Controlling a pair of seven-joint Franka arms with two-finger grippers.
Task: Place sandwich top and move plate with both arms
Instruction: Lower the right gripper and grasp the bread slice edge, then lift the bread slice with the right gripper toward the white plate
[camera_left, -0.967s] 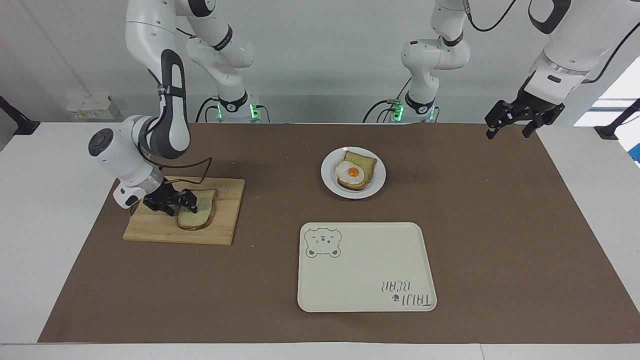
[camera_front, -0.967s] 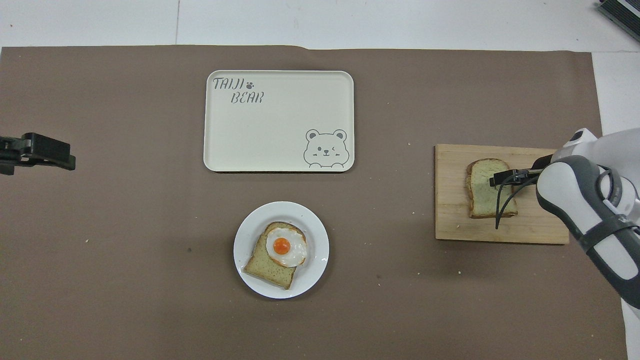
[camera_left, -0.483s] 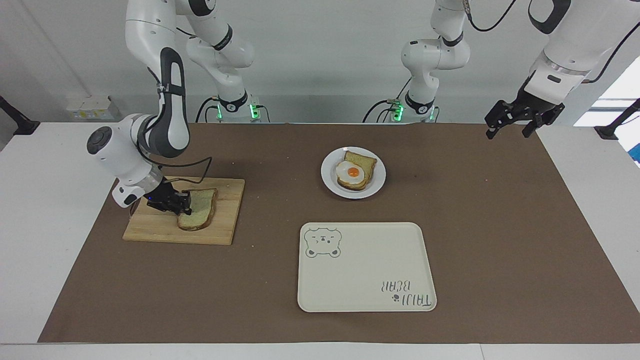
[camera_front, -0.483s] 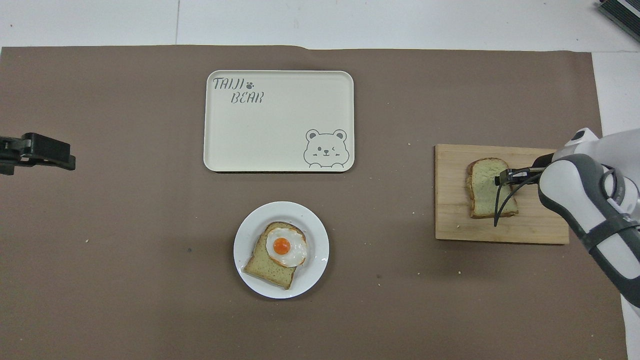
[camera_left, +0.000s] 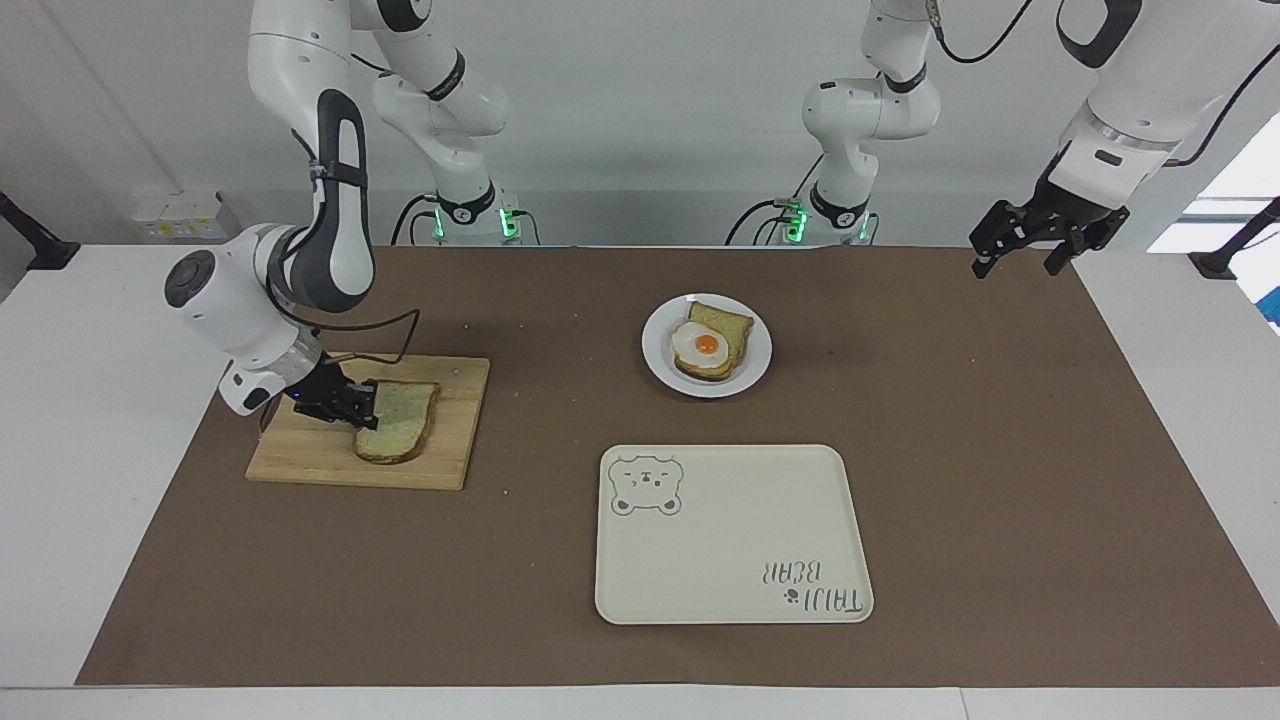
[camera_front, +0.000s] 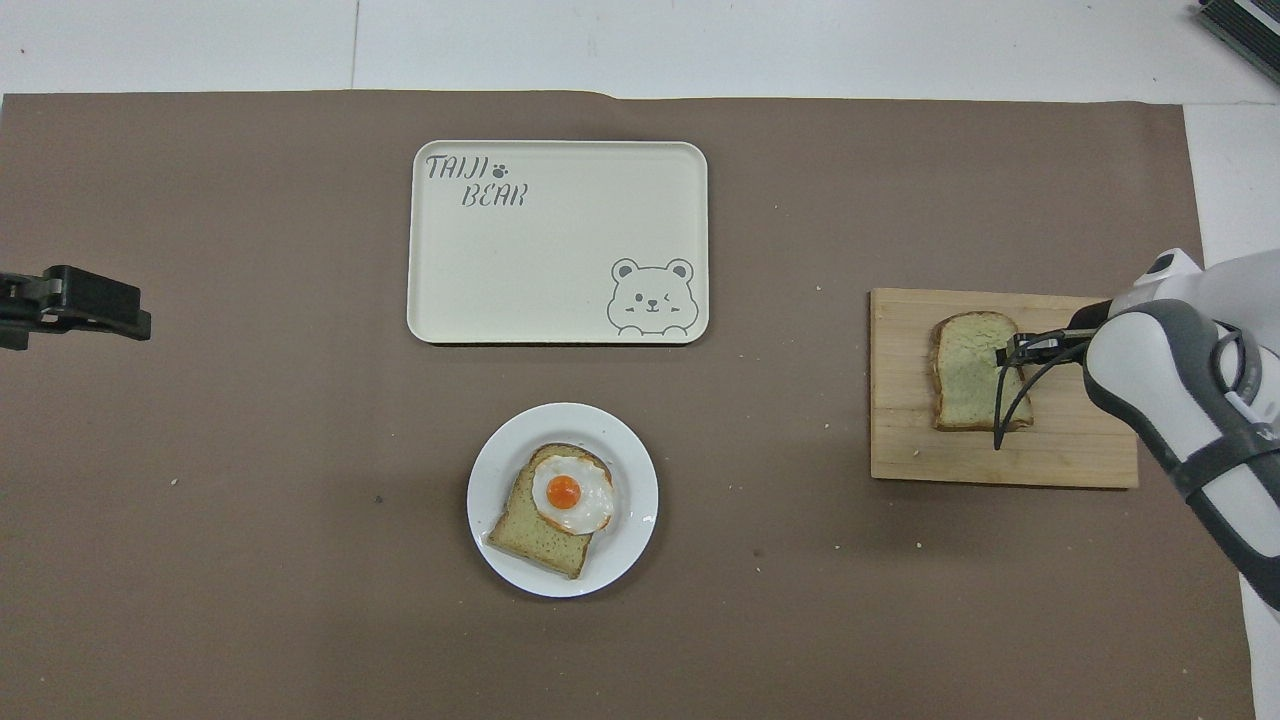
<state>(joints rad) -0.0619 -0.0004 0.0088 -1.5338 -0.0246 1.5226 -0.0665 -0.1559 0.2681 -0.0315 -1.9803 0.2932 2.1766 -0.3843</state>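
Note:
The sandwich top (camera_left: 400, 425), a plain slice with a brown crust, lies on a wooden cutting board (camera_left: 310, 460) toward the right arm's end of the table. My right gripper (camera_left: 365, 405) is shut on the slice's edge nearest that end, and this edge is slightly raised; both also show in the overhead view, the slice (camera_front: 965, 370) and the gripper (camera_front: 1005, 352). The small white plate (camera_left: 757, 372) holds a bread slice with a fried egg (camera_left: 708, 345). My left gripper (camera_left: 1015, 265) waits open, up over the mat's edge at the left arm's end.
A cream rectangular tray (camera_left: 730, 540) with a bear drawing lies farther from the robots than the plate (camera_front: 500, 450). A brown mat covers the table. The cutting board (camera_front: 1060, 460) sits at the mat's edge under the right arm.
My right gripper has closed on the sandwich top's edge and tipped it up a little, shifting it slightly. The left arm has not moved.

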